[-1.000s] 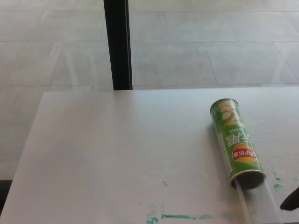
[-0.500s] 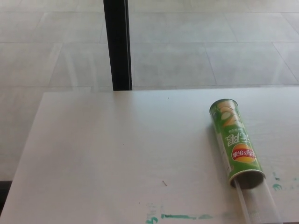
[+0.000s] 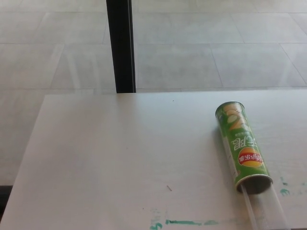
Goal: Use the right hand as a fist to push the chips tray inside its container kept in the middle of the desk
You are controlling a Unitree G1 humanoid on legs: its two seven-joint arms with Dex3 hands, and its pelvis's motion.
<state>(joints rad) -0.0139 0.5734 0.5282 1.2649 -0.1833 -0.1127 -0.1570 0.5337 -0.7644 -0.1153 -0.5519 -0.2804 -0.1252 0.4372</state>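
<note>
Chips container (image 3: 242, 146) on desk (image 3: 120, 158) — tray (image 3: 266, 211) protruding, no hand visible.

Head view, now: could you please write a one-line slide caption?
Green chips can lying on the white desk, clear tray sticking out of its near open end; no robot hand visible.

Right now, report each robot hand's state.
Left robot hand: not in view.
Right robot hand: not in view.

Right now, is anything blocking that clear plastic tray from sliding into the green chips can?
Nothing visible: the clear plastic tray already sits partly in the open mouth of the green cardboard chips can. No hand shows.
</note>
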